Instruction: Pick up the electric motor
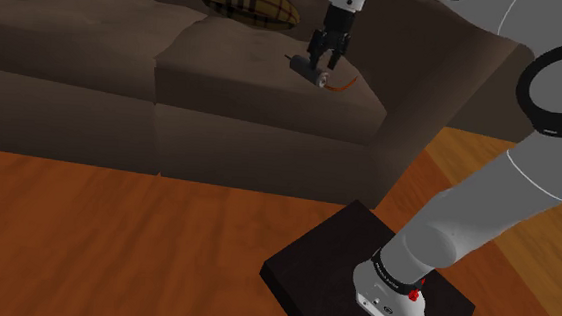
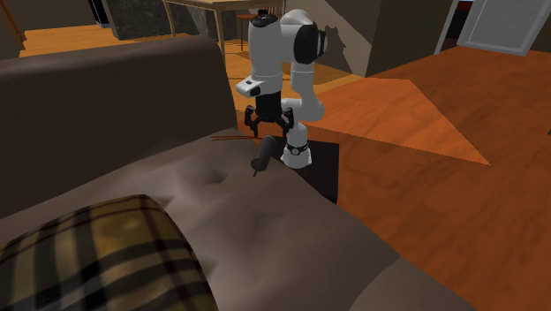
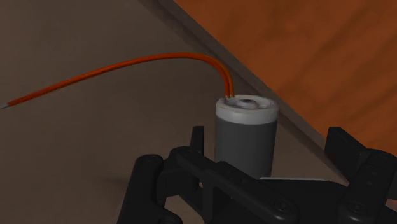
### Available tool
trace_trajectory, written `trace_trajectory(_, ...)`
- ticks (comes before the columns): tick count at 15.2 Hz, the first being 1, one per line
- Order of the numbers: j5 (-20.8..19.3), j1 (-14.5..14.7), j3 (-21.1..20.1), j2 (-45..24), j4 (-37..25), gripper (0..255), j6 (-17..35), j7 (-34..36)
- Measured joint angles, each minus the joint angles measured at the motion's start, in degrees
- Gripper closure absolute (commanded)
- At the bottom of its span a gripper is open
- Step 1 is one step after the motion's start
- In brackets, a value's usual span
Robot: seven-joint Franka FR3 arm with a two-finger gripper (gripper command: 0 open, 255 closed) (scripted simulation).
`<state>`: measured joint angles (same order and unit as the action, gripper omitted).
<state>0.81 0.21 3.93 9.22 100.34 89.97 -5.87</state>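
Claw (image 1: 321, 64) is down at the sofa (image 1: 234, 69), over the front of the seat pad near its corner on the shoulder view's right. Fingers spread, w/ the electric motor (image 1: 309, 74) still below their tips.

Wrist view: motor (image 3: 245, 133) is a grey cylinder w/ a white end cap. 1 finger (image 3: 197, 143) shows just beside its side, not touching. The other finger (image 3: 343, 149) stands clearly apart from it. So it's neither bracketed nor pinched.

2 thin orange wires (image 3: 127, 63) leave the white cap, run together in a curve across the brown seat & end in a bare tip. In the shoulder view the wires trail off toward the right, curving back away from the seat's front edge.

2nd exterior view: motor (image 2: 262, 152) shows dark, right under the claw, tilted, w/ a thin shaft poking out of its lower end. Can't tell from here whether it rests on the seat or sits a bit above it.

Plaid cushion (image 1: 251, 0), yellow-brown, lies at the sofa back, well apart from the motor. White arm (image 1: 507, 196) rises from its black stand (image 1: 323, 265) on the wood floor (image 1: 114, 232), just in front of the sofa.
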Motion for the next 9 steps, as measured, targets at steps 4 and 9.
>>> trace_trajectory(4,0.6,-0.3,0.5,-6.3,-6.7,0,-1.0,-0.4)
trace_trajectory(9,0.5,-0.5,0.7,-6.1,-2.8,0,2.7,-0.7)
